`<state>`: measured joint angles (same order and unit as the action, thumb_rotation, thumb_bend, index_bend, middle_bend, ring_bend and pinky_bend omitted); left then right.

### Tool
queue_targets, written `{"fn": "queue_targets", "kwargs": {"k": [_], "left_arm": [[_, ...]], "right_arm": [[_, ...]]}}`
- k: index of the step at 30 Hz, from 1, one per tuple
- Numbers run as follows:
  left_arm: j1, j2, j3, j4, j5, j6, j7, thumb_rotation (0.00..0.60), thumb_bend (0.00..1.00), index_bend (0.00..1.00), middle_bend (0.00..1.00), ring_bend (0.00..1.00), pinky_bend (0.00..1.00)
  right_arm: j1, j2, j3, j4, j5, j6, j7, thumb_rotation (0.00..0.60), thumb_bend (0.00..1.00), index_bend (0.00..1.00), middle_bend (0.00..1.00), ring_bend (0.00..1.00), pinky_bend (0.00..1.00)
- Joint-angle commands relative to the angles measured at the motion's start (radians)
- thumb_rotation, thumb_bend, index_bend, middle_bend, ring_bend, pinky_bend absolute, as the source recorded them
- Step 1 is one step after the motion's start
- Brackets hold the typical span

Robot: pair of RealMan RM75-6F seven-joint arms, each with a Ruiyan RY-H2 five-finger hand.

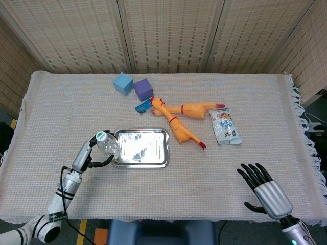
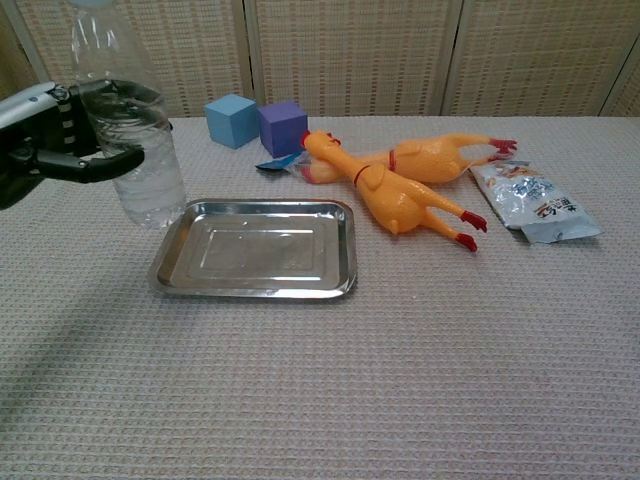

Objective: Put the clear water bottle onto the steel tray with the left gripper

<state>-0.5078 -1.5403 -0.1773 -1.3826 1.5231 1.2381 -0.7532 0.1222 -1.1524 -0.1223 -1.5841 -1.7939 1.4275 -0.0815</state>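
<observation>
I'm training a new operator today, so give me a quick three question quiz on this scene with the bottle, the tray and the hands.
1. True or false: the clear water bottle already stands inside the steel tray.
2. Which hand holds the bottle: A) left hand B) right hand C) neither?
3. Fill in: the two cubes behind the tray are blue and ____.

Key
1. False; it is held upright at the tray's left edge.
2. A; the right hand holds nothing.
3. Purple.

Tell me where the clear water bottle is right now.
The clear water bottle is upright in the left hand, held just off the left edge of the steel tray, not yet on it.
</observation>
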Motion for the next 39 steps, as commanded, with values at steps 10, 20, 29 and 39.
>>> {"fn": "queue_targets", "kwargs": {"k": [10,20,29,39], "left_arm": [[-0.088,-0.206,-0.040,0.167,-0.026,-0.003,0.061,0.600,0.43,0.22,0.24,0.08,0.25],[-0.114,-0.356,-0.007,0.354,-0.013,0.008,0.063,0.600,0.43,0.22,0.24,0.07,0.24],[-0.107,-0.419,0.023,0.508,-0.039,-0.037,-0.007,0.600,0.43,0.21,0.23,0.07,0.23],[-0.109,-0.429,0.026,0.572,-0.049,-0.052,-0.043,0.600,0.41,0.04,0.07,0.00,0.09]], "right_arm": [[0.015,-0.005,0.006,-0.005,0.030,-0.043,-0.009,0.546,0.09,0.00,0.00,0.00,0.00],[0.012,0.007,0.002,-0.005,0.021,-0.025,0.014,0.545,0.09,0.00,0.00,0.00,0.00],[0.008,0.011,-0.005,-0.004,0.002,-0.009,0.020,0.545,0.09,0.00,0.00,0.00,0.00],[0.007,0.006,-0.005,-0.003,0.007,-0.014,0.010,0.544,0.09,0.00,0.00,0.00,0.00]]}}
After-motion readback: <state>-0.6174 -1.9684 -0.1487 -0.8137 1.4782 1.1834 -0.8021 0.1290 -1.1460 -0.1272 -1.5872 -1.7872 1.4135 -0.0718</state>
